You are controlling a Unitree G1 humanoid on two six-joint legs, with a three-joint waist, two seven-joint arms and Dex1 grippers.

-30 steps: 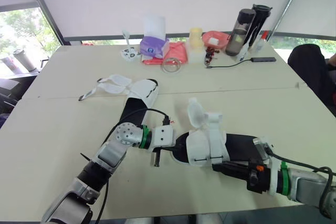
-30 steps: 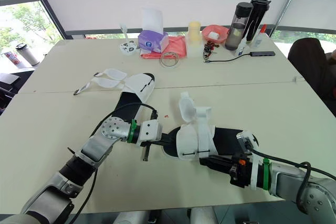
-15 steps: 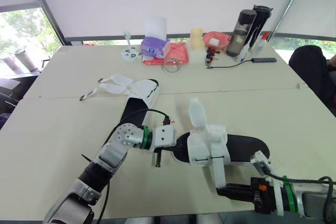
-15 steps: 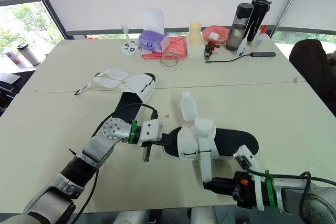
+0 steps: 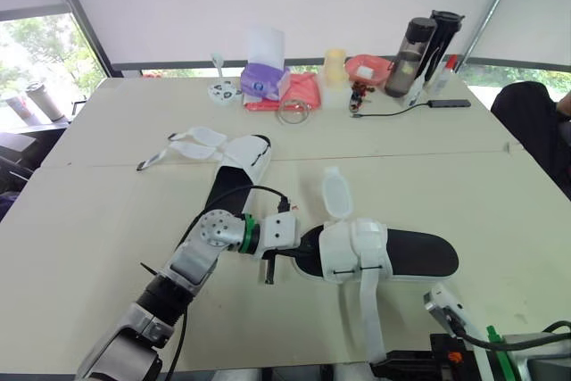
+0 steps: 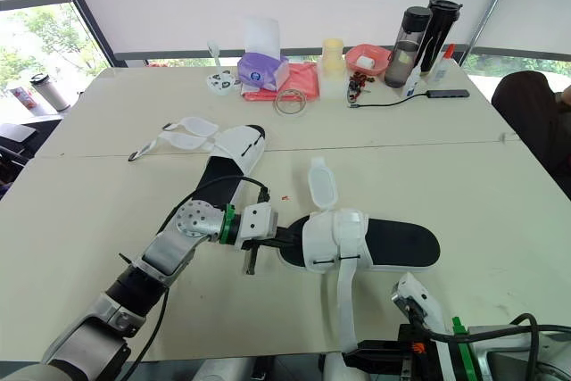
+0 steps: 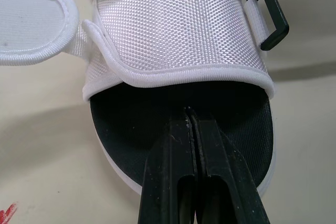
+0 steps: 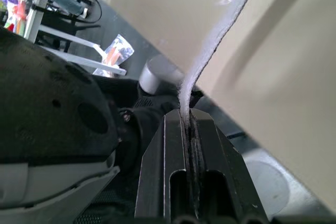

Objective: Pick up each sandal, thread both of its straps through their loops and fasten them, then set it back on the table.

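My left gripper (image 7: pixel 190 116) is closed, tips pressed on the black footbed at the toe of the white sandal (image 5: pixel 393 254), which lies flat mid-table; I judge this pins it. My right gripper (image 8: pixel 189 113) is clamped on the end of its long strap (image 5: pixel 368 314), stretched past the near edge of the table (image 5: pixel 107 220). The second sandal (image 5: pixel 234 167) lies beyond, straps open; I read no brand or writing on either.
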